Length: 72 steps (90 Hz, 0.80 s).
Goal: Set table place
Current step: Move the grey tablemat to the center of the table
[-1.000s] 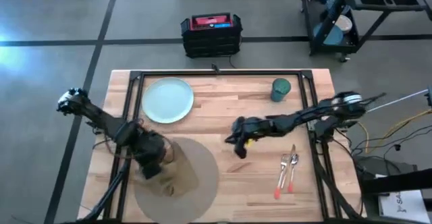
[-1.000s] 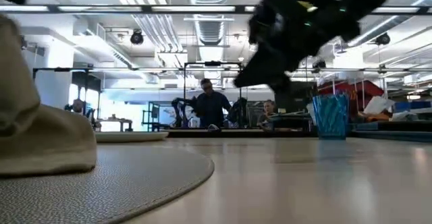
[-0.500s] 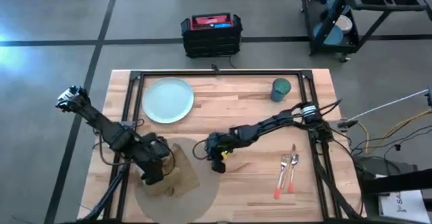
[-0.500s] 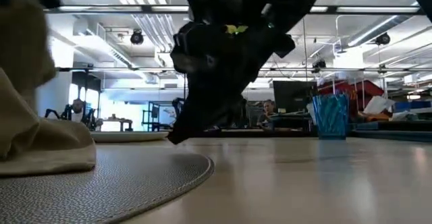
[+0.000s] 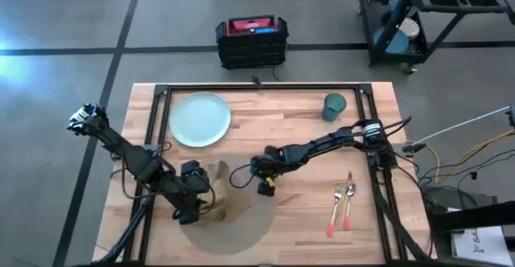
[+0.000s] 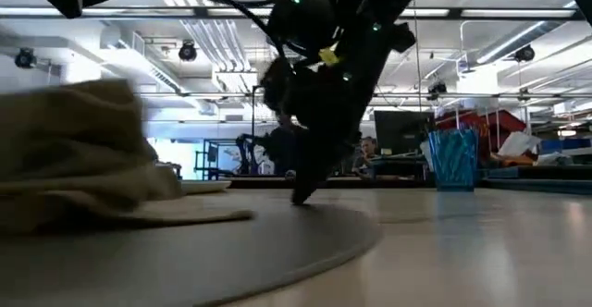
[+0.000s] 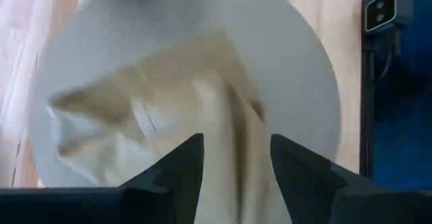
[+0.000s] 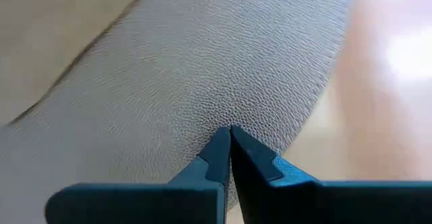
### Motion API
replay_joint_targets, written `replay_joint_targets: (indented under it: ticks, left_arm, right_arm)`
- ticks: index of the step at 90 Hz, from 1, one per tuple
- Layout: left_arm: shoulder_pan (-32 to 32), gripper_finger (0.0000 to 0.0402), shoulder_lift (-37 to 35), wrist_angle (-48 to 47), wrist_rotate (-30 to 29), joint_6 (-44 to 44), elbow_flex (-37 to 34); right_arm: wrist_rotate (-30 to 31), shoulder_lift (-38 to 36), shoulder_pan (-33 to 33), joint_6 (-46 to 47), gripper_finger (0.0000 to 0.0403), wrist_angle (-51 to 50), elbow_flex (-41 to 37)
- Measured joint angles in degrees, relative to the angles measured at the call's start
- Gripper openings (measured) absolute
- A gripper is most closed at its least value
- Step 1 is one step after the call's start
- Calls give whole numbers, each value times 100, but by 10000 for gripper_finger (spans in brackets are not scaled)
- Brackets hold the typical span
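While the left gripper [image 7: 231, 158] holds its fingers apart around the crumpled tan cloth napkin [image 5: 219, 188] atop the round tan mat [image 5: 241, 219] on the light-wood table [image 5: 306, 219], the right gripper [image 8: 230, 137] rests on the mat near its edge, fingertips together.

left gripper [image 7: 231, 158] parted, right gripper [image 8: 231, 137] pinched

I see the round mat [image 8: 202, 69] as pebbled, leather-like and matt. The napkin [image 7: 175, 116] on it is soft, creased tan cloth. My worktop [image 5: 282, 118] is pale wood in strips, faintly satin. The plate [image 5: 199, 120] looks smooth and glossy.
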Motion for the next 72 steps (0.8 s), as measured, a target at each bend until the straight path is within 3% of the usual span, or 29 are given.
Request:
replay_joint_targets:
  ticks: [26, 42, 59, 72]
  left_arm:
    - [7, 134, 4, 206, -847, 42, -68]
    - [100, 117, 9, 644, -1795, 426, -383]
    - [911, 115, 9, 832, -2165, 713, -751]
    - [1597, 147, 9, 2196, -1827, 2252, -1136]
  right_arm:
    - [1151, -42, -263, 134, 0, -1854, -227]
    - [1635, -131, -134, 475, 0, -2779, -306]
    - [1750, -1150, 297, 730, 0, -2753, -340]
    - [1653, -2082, 419, 798, 8, -2539, -341]
